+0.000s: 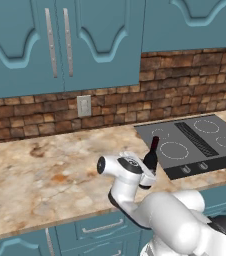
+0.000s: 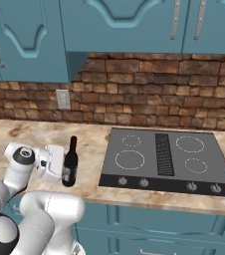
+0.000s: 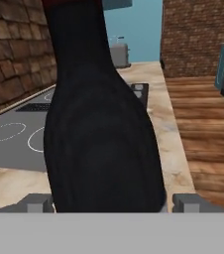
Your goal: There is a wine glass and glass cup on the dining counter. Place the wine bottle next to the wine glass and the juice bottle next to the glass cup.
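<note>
**Spotter:** Where's the wine bottle (image 2: 70, 164) sitting?

**Me:** Upright on the marbled counter (image 1: 40, 175) beside the black cooktop (image 2: 169, 157), just off the cooktop's left edge and near the counter's front lip. That isn't the dining counter, so it has to be carried away from here.

**Spotter:** And your gripper (image 3: 113, 202)?

**Me:** I've got the hand turned sideways, level with the lower body of the bottle. In the hand view the dark glass sits squarely between the two finger tips (image 3: 37, 202), one on each side, with a sliver of gap showing at each. I'd call the fingers spread around the bottle, not yet pinching it.

**Spotter:** Why come in so low?

**Me:** My guess: the body is the widest, steadiest part, and a grip below the neck keeps a tall bottle from swinging once lifted.

**Spotter:** Anything worrying?

**Me:** The bottle is slim and close to the edge; a nudge before the fingers close could tip it. The brick wall (image 1: 185, 80) and teal cabinets (image 1: 85, 45) stand well behind, out of my way
</note>
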